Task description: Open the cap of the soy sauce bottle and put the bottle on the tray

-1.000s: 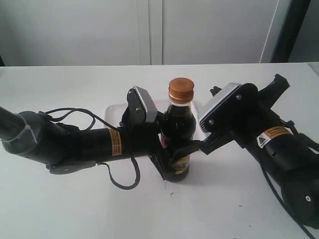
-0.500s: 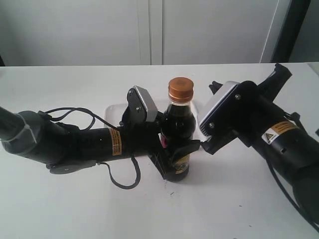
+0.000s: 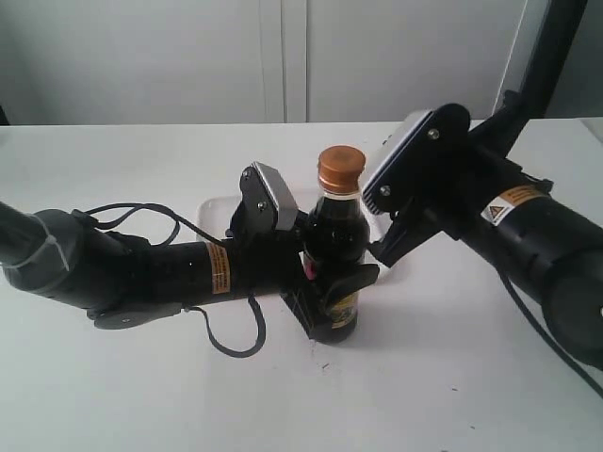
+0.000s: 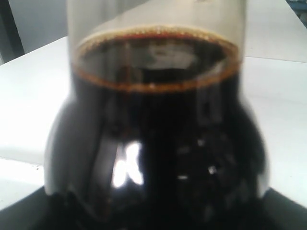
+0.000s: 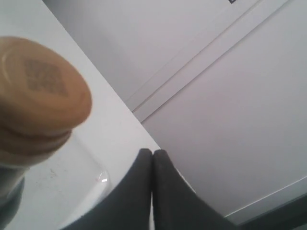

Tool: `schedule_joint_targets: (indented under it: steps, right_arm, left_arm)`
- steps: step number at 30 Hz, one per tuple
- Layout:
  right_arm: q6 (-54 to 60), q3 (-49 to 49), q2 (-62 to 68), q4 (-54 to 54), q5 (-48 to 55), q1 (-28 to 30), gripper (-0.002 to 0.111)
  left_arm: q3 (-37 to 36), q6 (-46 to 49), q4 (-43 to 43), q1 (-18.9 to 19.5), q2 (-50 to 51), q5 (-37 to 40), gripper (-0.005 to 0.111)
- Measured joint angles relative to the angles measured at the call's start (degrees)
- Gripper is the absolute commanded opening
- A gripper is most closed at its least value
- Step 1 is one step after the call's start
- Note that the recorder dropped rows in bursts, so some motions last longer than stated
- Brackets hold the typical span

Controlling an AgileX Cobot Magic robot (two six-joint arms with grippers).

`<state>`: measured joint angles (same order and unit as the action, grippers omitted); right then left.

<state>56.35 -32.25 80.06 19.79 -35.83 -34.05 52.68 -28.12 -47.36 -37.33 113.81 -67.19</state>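
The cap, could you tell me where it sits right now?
In the exterior view the cap is on the soy sauce bottle at centre table, above the left gripper clamping the bottle's body; the right gripper is beside the bottle, about level with the cap.

Count: one soy sauce bottle (image 3: 335, 247), one cap (image 3: 340, 169) on it, one tray (image 3: 215, 209) partly hidden behind the arms. Two grippers: left gripper (image 3: 325, 299), right gripper (image 3: 381, 252). One table (image 3: 113, 386) under everything.
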Motion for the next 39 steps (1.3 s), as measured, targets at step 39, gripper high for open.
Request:
schedule_joint_targets:
  steps: [39]
  right_arm:
    - [24.36,-2.45,-0.35,15.08,2.39,-8.46,0.0]
  left_arm:
    - [0.0,0.0,1.34,0.0,-0.1,0.84,0.0]
